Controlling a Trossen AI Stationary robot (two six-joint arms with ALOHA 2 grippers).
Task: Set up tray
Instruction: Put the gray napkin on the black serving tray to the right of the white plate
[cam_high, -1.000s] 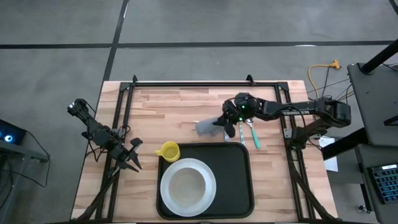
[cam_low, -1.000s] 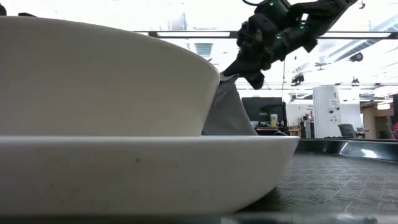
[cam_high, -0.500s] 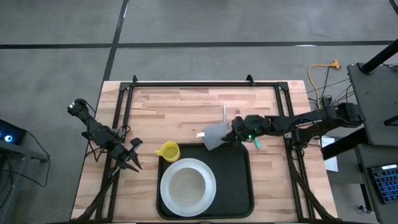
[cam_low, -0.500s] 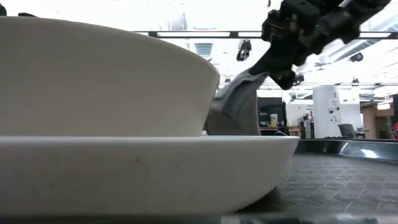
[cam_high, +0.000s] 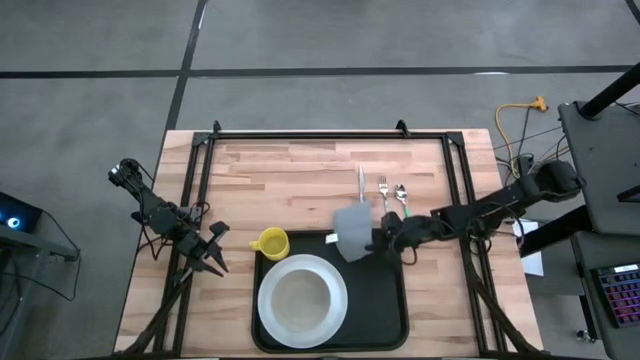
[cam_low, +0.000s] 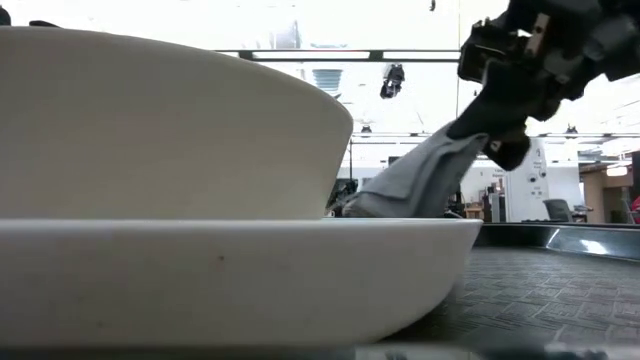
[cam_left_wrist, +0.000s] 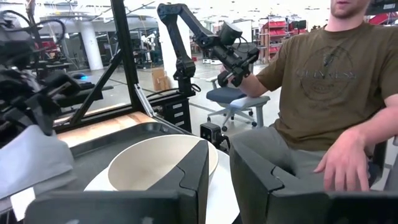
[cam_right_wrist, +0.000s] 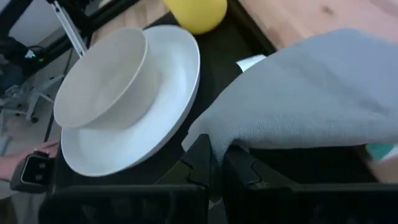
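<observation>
Right end effector (cam_high: 378, 241), pinched tight on a grey cloth (cam_high: 352, 232), hangs over the far right part of the black tray (cam_high: 385, 300), which already holds plate (cam_high: 334, 306), bowl and yellow cup, while knife (cam_high: 361, 182), fork (cam_high: 383, 189) and spoon (cam_high: 400, 192) lie outside it on the desk (cam_high: 280, 180), so I judge it roughly half set.

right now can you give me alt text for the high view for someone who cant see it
From above, the right gripper holds a grey cloth over the far edge of the black tray, which carries a white plate with a bowl. A yellow cup sits at its corner; the left gripper waits at the table's left.
</observation>
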